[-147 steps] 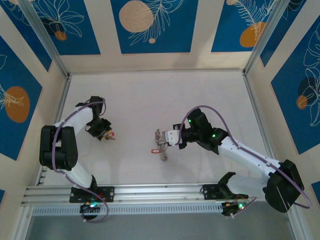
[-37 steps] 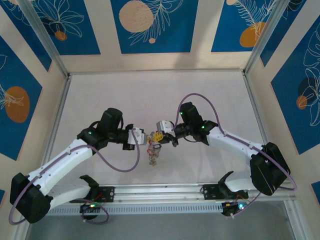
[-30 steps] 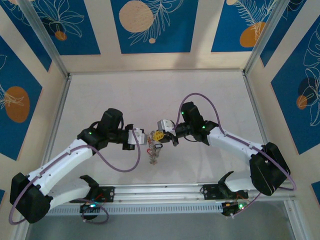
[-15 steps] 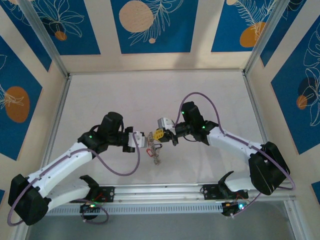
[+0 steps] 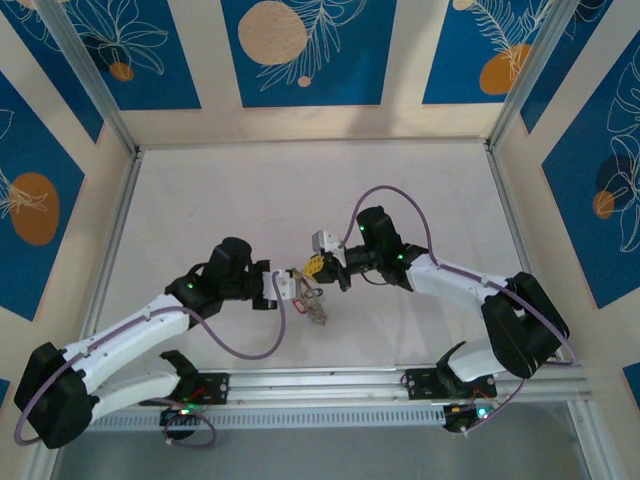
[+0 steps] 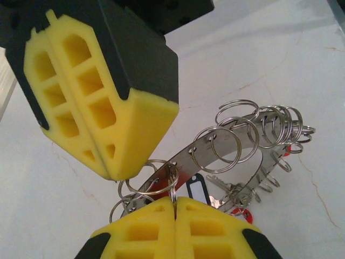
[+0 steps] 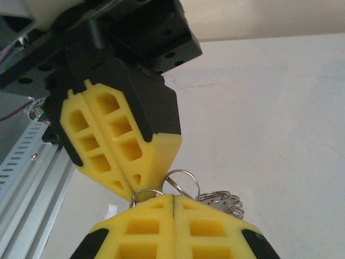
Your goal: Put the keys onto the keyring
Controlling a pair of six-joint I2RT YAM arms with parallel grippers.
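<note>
The keyring (image 6: 237, 141), a grey metal band strung with several small split rings, hangs over the table between both grippers. My left gripper (image 6: 174, 200) is shut on a small split ring at the band's near end. My right gripper (image 6: 115, 174) is shut too, its yellow tips pinching a ring on the same end. Silver keys and red tags (image 6: 243, 215) dangle under the band. From above, the left gripper (image 5: 291, 283) and right gripper (image 5: 313, 266) almost touch, with the keyring (image 5: 316, 308) hanging below them. In the right wrist view, the right gripper (image 7: 173, 197) pinches rings right beside the left gripper (image 7: 131, 195).
A black-framed label tag (image 6: 196, 189) hangs among the keys. The white table (image 5: 300, 190) is bounded by patterned walls on three sides. An aluminium rail (image 5: 320, 385) carrying the arm bases runs along the near edge.
The left arm has come in from the far left to the keyring. Over the last second both grippers have drawn closer together and the keyring bunch has swung slightly right.
</note>
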